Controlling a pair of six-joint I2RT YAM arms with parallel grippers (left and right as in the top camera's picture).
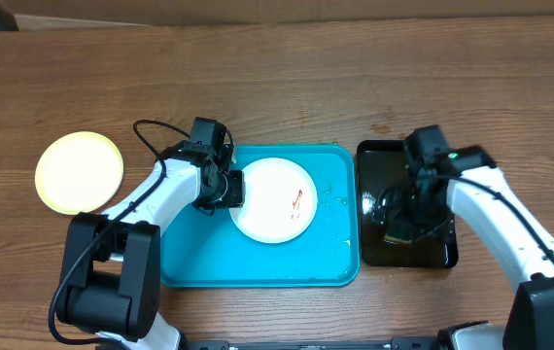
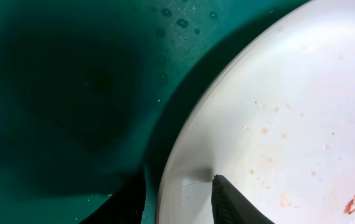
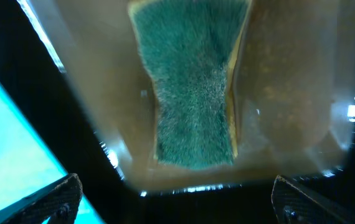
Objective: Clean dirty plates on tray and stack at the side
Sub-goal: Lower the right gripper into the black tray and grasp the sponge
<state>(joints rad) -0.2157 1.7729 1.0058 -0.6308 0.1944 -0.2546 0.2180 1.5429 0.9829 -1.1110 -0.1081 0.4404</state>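
Observation:
A white plate (image 1: 275, 199) with a red-brown smear lies in the turquoise tray (image 1: 190, 253). My left gripper (image 1: 230, 188) is at the plate's left rim. In the left wrist view, the left gripper (image 2: 180, 180) straddles the rim of the plate (image 2: 289, 112). One finger (image 2: 233, 205) is over the plate's inner face, and the other stands just outside the rim with a sliver of tray (image 2: 53, 93) between; it is partly shut. A pale yellow plate (image 1: 80, 172) sits on the table to the left. My right gripper (image 1: 408, 216) hangs wide open and holds nothing.
A black tray (image 1: 442, 251) stands right of the turquoise one, under my right gripper (image 3: 177, 180). It holds brownish water and a green-and-yellow sponge (image 3: 190, 87). Water drops lie on the turquoise tray's floor. Bare wooden table lies beyond both trays.

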